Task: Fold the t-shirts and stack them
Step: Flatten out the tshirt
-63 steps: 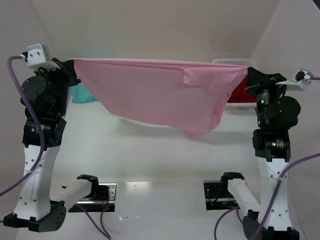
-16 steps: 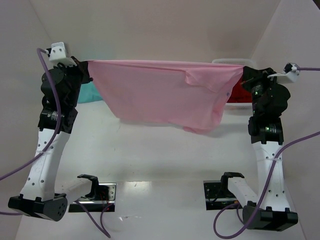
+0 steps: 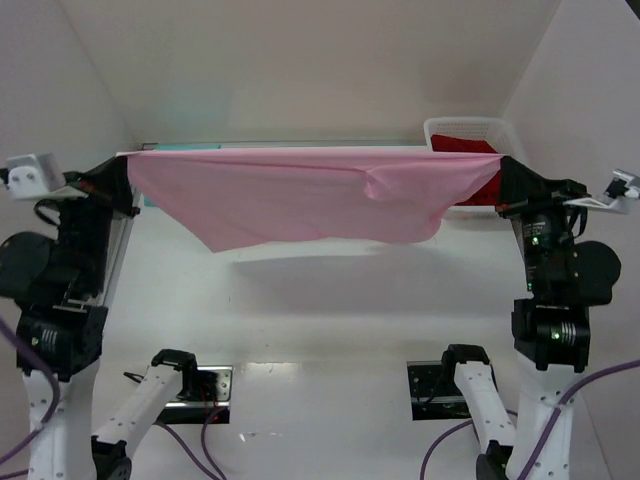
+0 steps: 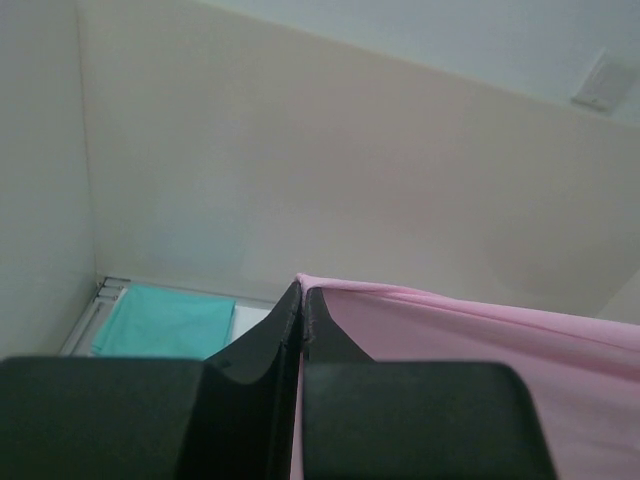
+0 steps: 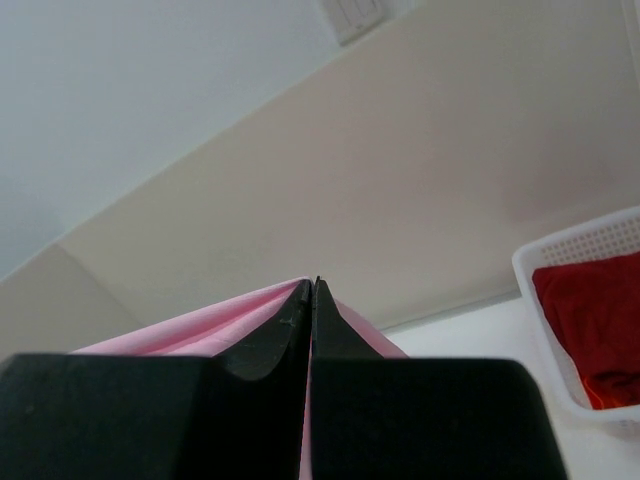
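A light pink t-shirt [image 3: 300,195] hangs stretched in the air between both arms, its lower edge sagging well above the table. My left gripper [image 3: 128,165] is shut on its left corner; in the left wrist view the pink cloth [image 4: 480,340] runs right from the pinched fingertips [image 4: 302,292]. My right gripper [image 3: 500,165] is shut on the right corner, where pink cloth [image 5: 190,330] shows beside the fingertips [image 5: 312,288]. A folded teal t-shirt [image 4: 165,320] lies at the back left of the table. A red t-shirt [image 5: 590,310] sits in a basket.
A white slotted basket [image 3: 465,128] stands at the back right against the wall, its rim [image 5: 575,240] also in the right wrist view. White walls close in the table on the left, back and right. Two black mounts [image 3: 190,380] sit at the near edge.
Both arms have swung outward and toward the near edge, pulling the pink t-shirt wider and flatter. Its hanging lower edge has risen and it now spans nearly the full table width.
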Available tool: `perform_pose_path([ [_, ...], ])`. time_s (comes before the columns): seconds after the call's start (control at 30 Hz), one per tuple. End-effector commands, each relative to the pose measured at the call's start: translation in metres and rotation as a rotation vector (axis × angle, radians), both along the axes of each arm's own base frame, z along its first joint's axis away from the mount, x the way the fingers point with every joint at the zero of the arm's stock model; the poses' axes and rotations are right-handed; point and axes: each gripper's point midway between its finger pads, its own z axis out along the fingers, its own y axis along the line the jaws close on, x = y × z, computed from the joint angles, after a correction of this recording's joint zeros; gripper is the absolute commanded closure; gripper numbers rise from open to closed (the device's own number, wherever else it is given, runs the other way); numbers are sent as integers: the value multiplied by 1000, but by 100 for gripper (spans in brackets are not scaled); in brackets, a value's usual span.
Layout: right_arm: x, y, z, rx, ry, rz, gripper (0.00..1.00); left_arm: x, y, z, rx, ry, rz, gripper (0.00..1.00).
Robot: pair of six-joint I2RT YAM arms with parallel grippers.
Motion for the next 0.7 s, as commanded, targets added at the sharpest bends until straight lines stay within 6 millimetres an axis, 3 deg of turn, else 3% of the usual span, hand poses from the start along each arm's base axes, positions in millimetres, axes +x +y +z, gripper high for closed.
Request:
perform_pose_path([
  [0.0,-39,-2,31,-27,-61,-35,100,-47,18,25,-21,-76,69,100],
  [0.13,-54,-4,39,-32,-84,-59,100,-64,23,31,-32,-111,88,100],
  [0.17,-57,-4,42,-32,-93,-59,100,-58,23,29,-30,-97,88,100],
  [0.2,-41,-6,36,-29,-57,-59,100,-52,22,30,-30,-94,88,100],
  [0.3,-10,-10,27,-24,-2,-58,100,-6,18,11,-16,1,89,100],
  [0.37,29,-16,-3,-14,77,-66,100,31,11,-8,-15,58,75,100],
  [0.4,51,-20,-27,5,125,-71,100,54,9,-37,-16,126,73,100],
  [0.5,80,-25,-69,36,210,-76,100,84,3,-70,-27,196,61,100],
  [0.53,98,-30,-111,73,294,-93,100,104,2,-98,-33,261,70,100],
  [0.57,108,-31,-123,83,305,-92,100,112,1,-117,-41,287,70,100],
  [0.6,109,-31,-139,95,336,-91,100,112,1,-117,-42,288,70,100],
  [0.63,118,-31,-164,109,379,-91,100,121,1,-136,-50,308,78,100],
  [0.67,125,-27,-175,106,386,-71,100,126,1,-161,-44,356,80,100],
])
